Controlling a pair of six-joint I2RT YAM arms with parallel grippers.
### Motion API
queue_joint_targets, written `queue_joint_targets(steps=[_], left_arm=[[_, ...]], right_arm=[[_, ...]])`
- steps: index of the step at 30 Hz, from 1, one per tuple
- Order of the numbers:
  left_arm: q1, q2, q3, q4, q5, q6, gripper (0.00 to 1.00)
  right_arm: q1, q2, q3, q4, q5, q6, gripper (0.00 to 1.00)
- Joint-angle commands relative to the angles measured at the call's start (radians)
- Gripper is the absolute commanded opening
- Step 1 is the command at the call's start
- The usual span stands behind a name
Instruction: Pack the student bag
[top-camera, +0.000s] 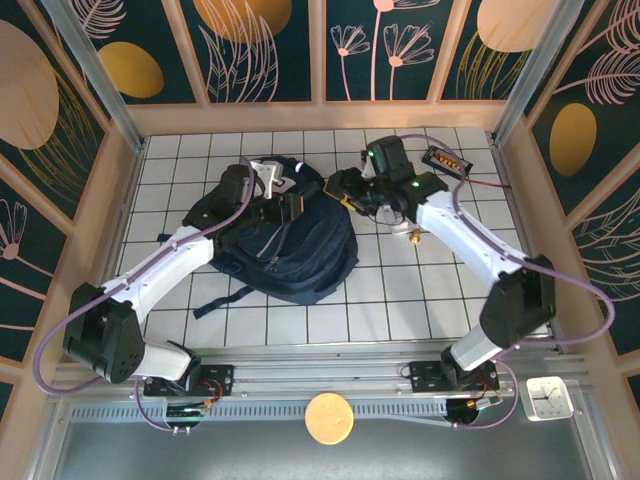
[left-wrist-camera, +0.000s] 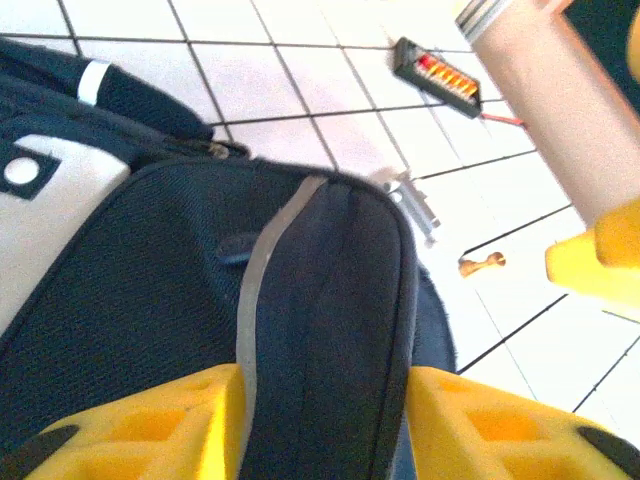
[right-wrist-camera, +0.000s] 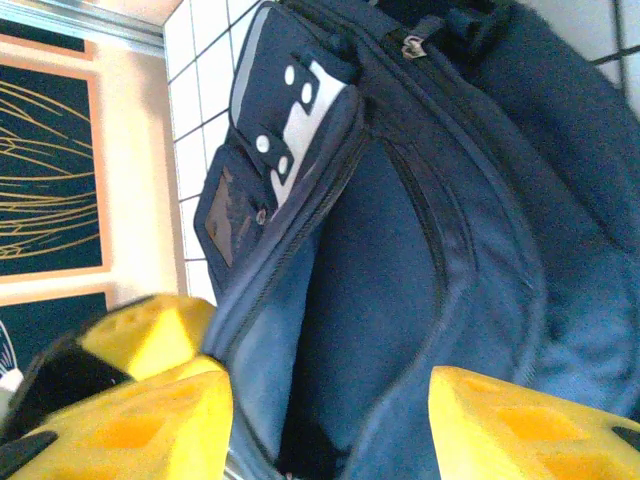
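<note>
1. The student bag (top-camera: 300, 255) lies on its side mid-table, top end away from the arm bases, with both arms reaching in to that end.
2. Its main compartment (right-wrist-camera: 350, 300) gapes open in the right wrist view. I see blue lining and nothing packed in there, though the deep part is too dark to tell.
3. The left gripper (left-wrist-camera: 322, 430) has a ridge of bag fabric filling the gap between its fingers, but they're part open, not clamped on it.
4. The right gripper (right-wrist-camera: 330, 420) has its fingers wide apart with the rim of the opening between them. Can't tell if it's actually pinching anything.
5. My read: this is the hold-the-mouth-open step, nothing loaded yet.
6. Next move probably needs one arm to keep the mouth open while the other fetches something.
7. Nearest loose bits on the tiled table (top-camera: 400, 290): a small wooden pawn-like piece (top-camera: 412, 237) just right of the bag, and a black gadget with an orange strip (top-camera: 447, 160) further back.
</note>
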Motion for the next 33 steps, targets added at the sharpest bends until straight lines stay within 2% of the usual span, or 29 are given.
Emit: queue_joint_targets(steps=[1, 5, 8, 11, 13, 16, 25, 33], left_arm=[[0.001, -0.112, -0.047, 0.045, 0.008, -0.041, 0.55], [0.005, -0.248, -0.143, -0.009, -0.040, -0.185, 0.62], [0.040, -0.320, -0.225, -0.079, -0.063, -0.364, 0.61], [0.125, -0.379, -0.352, -0.060, 0.003, -0.540, 0.58], [0.201, -0.421, -0.450, 0.002, 0.062, -0.648, 0.55], [0.266, -0.453, -0.563, 0.122, 0.137, -0.763, 0.51], [0.294, -0.351, -0.615, 0.257, 0.188, -0.803, 0.48], [0.297, -0.247, -0.570, 0.287, 0.217, -0.787, 0.46]], right_arm=[[0.007, -0.055, -0.096, -0.086, 0.037, -0.043, 0.59], [0.037, -0.066, -0.147, -0.090, 0.006, -0.046, 0.64], [0.093, -0.020, -0.136, -0.076, -0.001, -0.039, 0.63], [0.128, 0.046, -0.095, -0.049, -0.010, -0.019, 0.63], [0.148, 0.081, -0.055, -0.043, -0.001, -0.017, 0.63], [0.166, 0.115, -0.007, -0.063, 0.006, -0.021, 0.63], [0.172, 0.094, -0.014, -0.089, 0.036, -0.017, 0.63], [0.172, 0.078, -0.025, -0.100, 0.047, -0.011, 0.63]])
